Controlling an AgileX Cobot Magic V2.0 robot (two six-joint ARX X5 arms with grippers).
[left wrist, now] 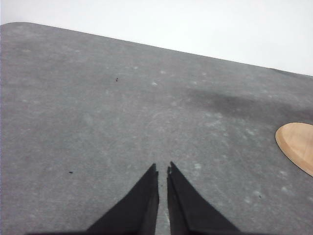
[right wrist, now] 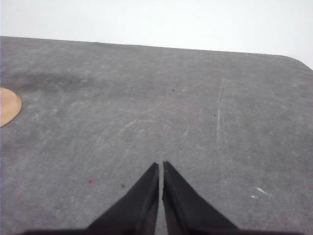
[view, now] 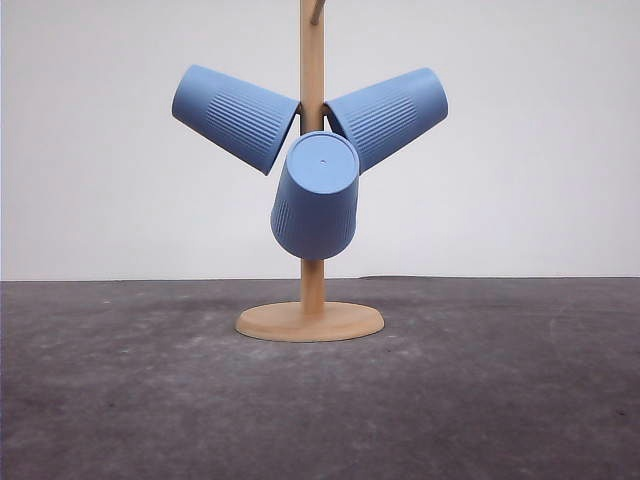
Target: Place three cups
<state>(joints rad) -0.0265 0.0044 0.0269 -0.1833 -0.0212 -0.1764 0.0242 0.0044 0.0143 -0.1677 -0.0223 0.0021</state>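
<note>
Three light-blue ribbed cups hang mouth-inward on a wooden rack in the front view. One cup (view: 235, 115) tilts up to the left, another cup (view: 392, 113) tilts up to the right, and the third cup (view: 316, 198) points its flat base toward the camera. The rack's post (view: 312, 60) rises from a round wooden base (view: 309, 322). My left gripper (left wrist: 162, 169) is shut with nothing in it, low over the grey table, with the rack base (left wrist: 298, 145) off to one side. My right gripper (right wrist: 161, 164) is also shut and empty, well away from the base.
The dark grey table (view: 500, 400) spreads wide on both sides of the rack and in front of it. A plain white wall stands behind the table's far edge. A short peg (view: 318, 10) sticks out near the post's top.
</note>
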